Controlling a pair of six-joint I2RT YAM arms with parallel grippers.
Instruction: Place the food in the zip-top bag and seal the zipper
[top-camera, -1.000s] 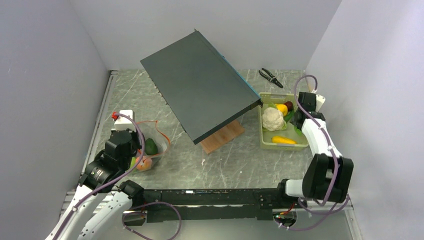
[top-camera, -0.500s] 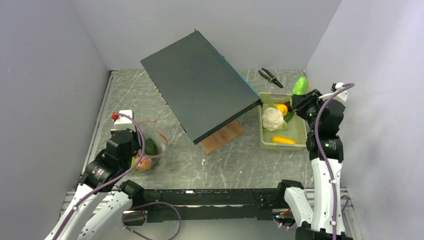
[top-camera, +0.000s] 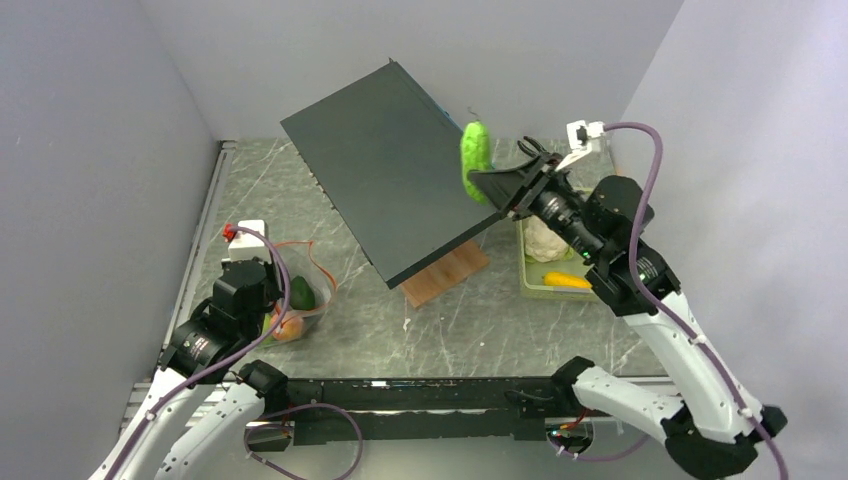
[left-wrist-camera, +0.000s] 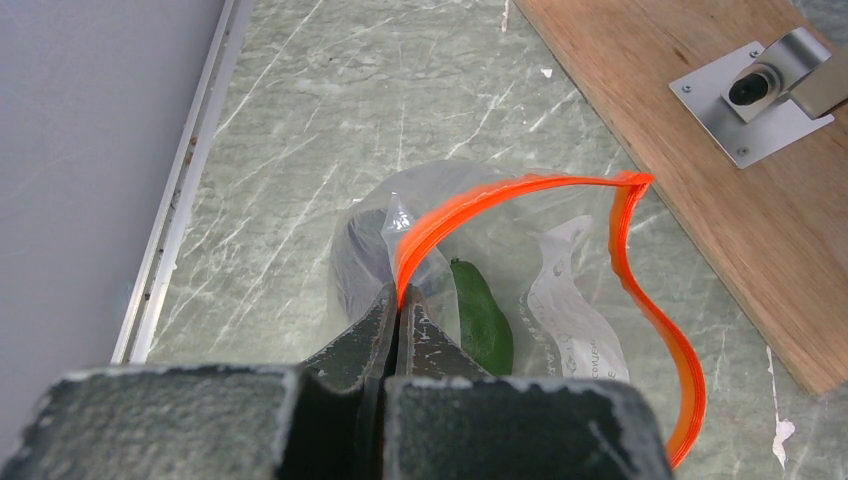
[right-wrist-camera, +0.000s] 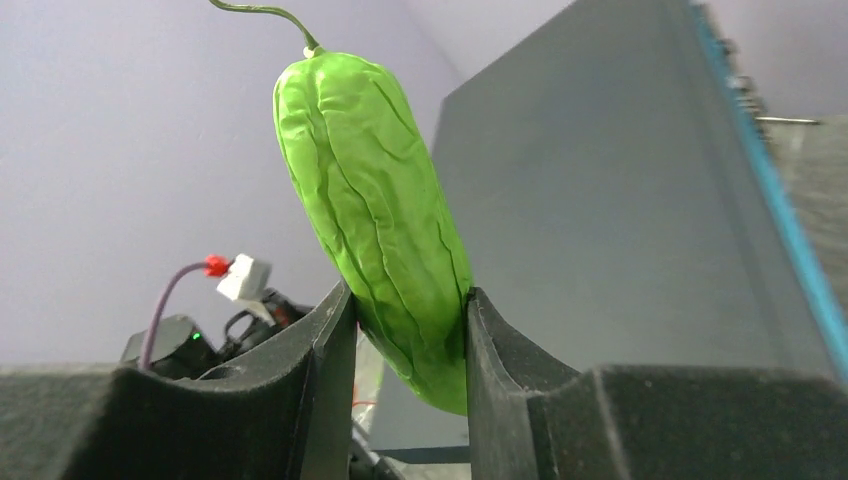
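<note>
My right gripper (top-camera: 490, 185) is shut on a bright green wrinkled toy vegetable (top-camera: 475, 158), held high in the air next to the tilted dark panel; in the right wrist view it (right-wrist-camera: 375, 215) stands between my fingers. My left gripper (left-wrist-camera: 400, 300) is shut on the orange-red zipper strip (left-wrist-camera: 470, 205) of the clear zip-top bag (top-camera: 300, 290), holding its mouth open on the table at the left. A dark green piece (left-wrist-camera: 482, 318) and a dark purple piece (left-wrist-camera: 360, 262) lie inside. A white cauliflower (top-camera: 545, 238) and a yellow piece (top-camera: 567, 281) lie in the pale green tray (top-camera: 532, 289).
A large dark panel (top-camera: 395, 170) stands tilted over a wooden board (top-camera: 445, 272) in the middle. Black pliers (top-camera: 533, 148) lie at the back right. Grey walls enclose the table on three sides.
My right arm has lifted out of the tray and swung up and left, carrying the green vegetable beside the dark panel. My left gripper has kept its hold on the bag.
</note>
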